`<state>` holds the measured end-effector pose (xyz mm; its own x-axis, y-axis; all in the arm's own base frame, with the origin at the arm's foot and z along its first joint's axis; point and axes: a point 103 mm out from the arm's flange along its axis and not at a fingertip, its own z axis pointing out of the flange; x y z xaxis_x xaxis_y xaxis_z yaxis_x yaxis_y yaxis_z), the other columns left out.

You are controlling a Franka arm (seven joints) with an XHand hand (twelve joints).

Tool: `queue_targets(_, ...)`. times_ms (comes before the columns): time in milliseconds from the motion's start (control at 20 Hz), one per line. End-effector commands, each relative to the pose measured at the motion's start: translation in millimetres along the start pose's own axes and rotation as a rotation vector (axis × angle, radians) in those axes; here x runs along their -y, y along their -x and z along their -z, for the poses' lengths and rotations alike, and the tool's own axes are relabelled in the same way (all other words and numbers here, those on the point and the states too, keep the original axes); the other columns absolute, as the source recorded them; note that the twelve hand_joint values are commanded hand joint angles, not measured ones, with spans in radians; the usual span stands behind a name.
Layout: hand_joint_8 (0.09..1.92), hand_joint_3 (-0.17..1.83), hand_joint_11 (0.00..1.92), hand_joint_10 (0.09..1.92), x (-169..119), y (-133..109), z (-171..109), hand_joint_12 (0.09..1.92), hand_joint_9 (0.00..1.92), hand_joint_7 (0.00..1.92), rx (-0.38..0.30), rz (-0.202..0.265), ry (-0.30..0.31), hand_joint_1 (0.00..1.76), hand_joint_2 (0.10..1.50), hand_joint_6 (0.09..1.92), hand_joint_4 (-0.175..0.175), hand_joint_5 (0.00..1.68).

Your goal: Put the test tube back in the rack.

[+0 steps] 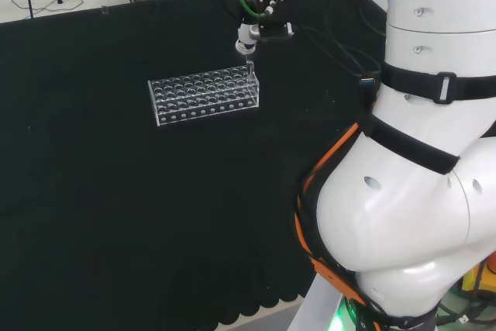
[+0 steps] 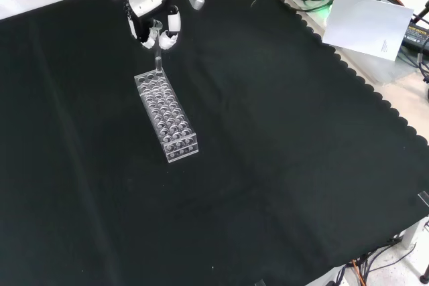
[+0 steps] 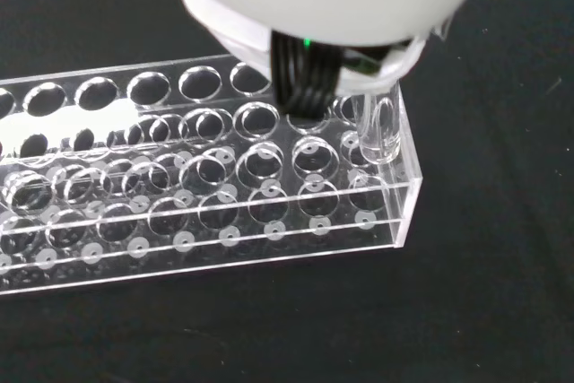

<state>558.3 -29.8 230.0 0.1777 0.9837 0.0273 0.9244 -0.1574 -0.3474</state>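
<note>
Gleaming clear tube point(image 3: 378, 127) above perforated rack point(image 3: 206, 186)

The arm point(image 1: 411, 184) is built of glossy white rounded links with small round screw holes, banded by black straps with a grey buckle, an orange cable running along one side and green light at its base. The hand point(image 2: 153, 21) is white with black segments; black cables cross its palm.
</note>
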Motion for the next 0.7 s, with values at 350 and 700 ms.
queue_targets(350, 0.67, 0.89, 1.30, 0.81, -2.5, -15.1, -2.5, 1.04, 1.56, 1.37, -0.010, 0.008, -0.003, 1.33, 0.51, 0.65, -0.175, 1.32)
queue_targets(700, 0.67, 0.89, 1.30, 0.81, -1.5, -11.8, -4.3, 1.04, 1.56, 1.37, -0.015, 0.006, 0.004, 1.33, 0.51, 0.65, -0.175, 1.32)
